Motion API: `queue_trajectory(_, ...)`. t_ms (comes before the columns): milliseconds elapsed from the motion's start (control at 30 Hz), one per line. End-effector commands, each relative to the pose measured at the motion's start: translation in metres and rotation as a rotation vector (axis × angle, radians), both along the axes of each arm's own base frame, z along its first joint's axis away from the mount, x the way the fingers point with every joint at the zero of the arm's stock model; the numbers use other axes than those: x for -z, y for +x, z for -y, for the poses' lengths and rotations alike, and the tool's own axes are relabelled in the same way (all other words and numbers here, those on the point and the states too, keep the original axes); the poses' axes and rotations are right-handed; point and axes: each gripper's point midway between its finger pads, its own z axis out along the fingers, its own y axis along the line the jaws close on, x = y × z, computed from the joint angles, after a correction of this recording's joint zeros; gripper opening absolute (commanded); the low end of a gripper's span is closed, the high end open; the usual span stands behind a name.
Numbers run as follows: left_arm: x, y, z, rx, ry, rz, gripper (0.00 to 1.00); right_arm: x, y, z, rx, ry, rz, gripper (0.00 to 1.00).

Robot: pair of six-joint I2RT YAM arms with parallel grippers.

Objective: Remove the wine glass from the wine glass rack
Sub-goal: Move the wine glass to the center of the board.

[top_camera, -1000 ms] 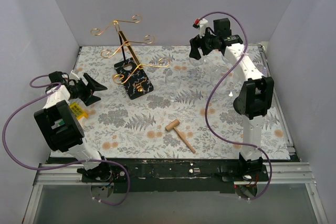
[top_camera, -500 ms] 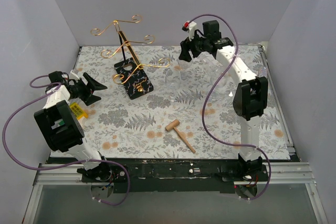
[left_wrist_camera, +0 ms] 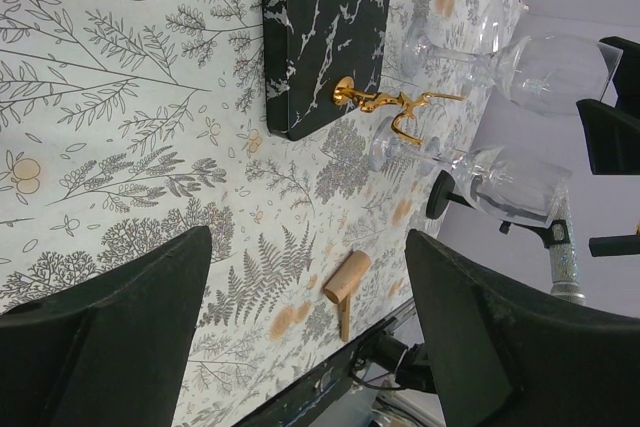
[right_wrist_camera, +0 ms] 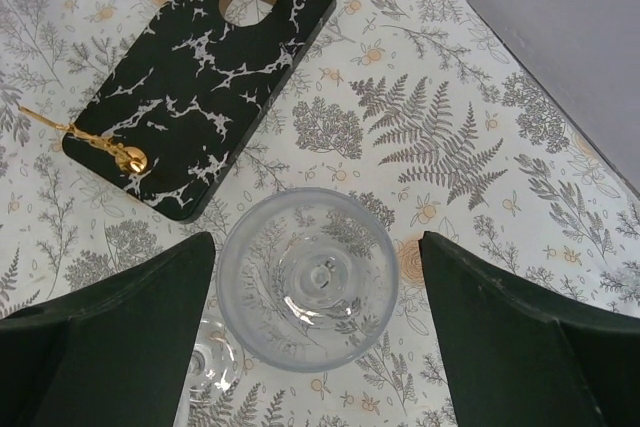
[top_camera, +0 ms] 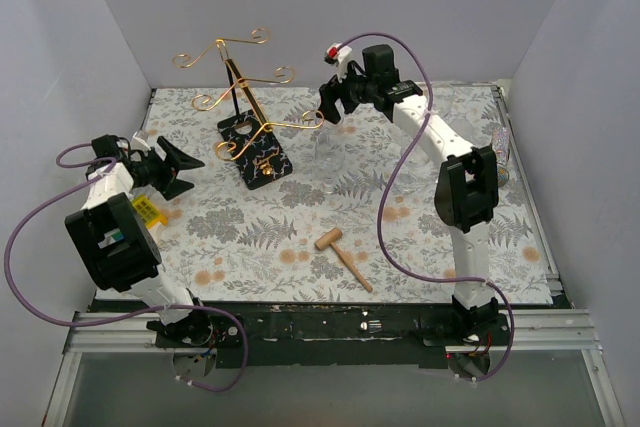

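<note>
On the fern-print cloth [right_wrist_camera: 470, 137], the wine glass [right_wrist_camera: 308, 277] stands under the wide-spread right end effector [top_camera: 333, 105].

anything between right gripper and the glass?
Nothing visible. Right gripper hangs open straight above the upright glass, with a finger on each side of its bowl in the wrist view. The rack sits off to one side, not between.

Fern-print table [top_camera: 250, 237], wine glass rack [top_camera: 255, 150], upright wine glass [right_wrist_camera: 308, 277], wooden mallet [top_camera: 343, 254]
</note>
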Motion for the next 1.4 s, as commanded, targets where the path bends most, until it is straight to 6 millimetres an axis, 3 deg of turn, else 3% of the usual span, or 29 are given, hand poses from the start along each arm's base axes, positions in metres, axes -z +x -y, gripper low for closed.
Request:
queue_trajectory(0,-0.021,0.002,0.006,0.013,-0.007,0.069,0.78,-0.029,0.021,0.003,0.068,0.084,0.044,0.92)
queue_trajectory(233,-0.026,0.009,0.010,0.032,-0.001,0.091,0.79,-0.086,0.023,0.028,0.101,0.169,0.057,0.93)
queue_trajectory(300,-0.027,0.009,0.011,0.037,0.003,0.094,0.79,-0.105,0.013,0.048,0.119,0.159,0.075,0.93)
queue_trajectory(400,-0.027,0.010,0.014,0.048,0.007,0.098,0.79,-0.116,-0.004,0.083,0.145,0.111,0.082,0.93)
queue_trajectory(600,-0.021,0.015,0.025,0.087,0.022,0.103,0.80,-0.100,-0.061,0.151,0.138,-0.074,0.031,0.92)
queue_trajectory(767,-0.021,0.022,0.028,0.125,0.060,0.117,0.81,-0.077,-0.112,0.194,0.109,-0.263,-0.033,0.93)
queue_trajectory(833,-0.019,0.025,0.026,0.135,0.078,0.118,0.81,-0.066,-0.122,0.209,0.120,-0.319,-0.049,0.94)
queue_trajectory(1000,-0.016,0.031,0.030,0.164,0.098,0.120,0.81,-0.045,-0.122,0.231,0.171,-0.350,-0.089,0.95)
queue_trajectory(1200,-0.015,0.035,0.038,0.197,0.110,0.127,0.82,-0.028,-0.108,0.231,0.170,-0.337,-0.152,0.95)
queue_trajectory(1367,-0.013,0.033,0.042,0.208,0.104,0.119,0.82,-0.013,-0.108,0.228,0.126,-0.342,-0.213,0.94)
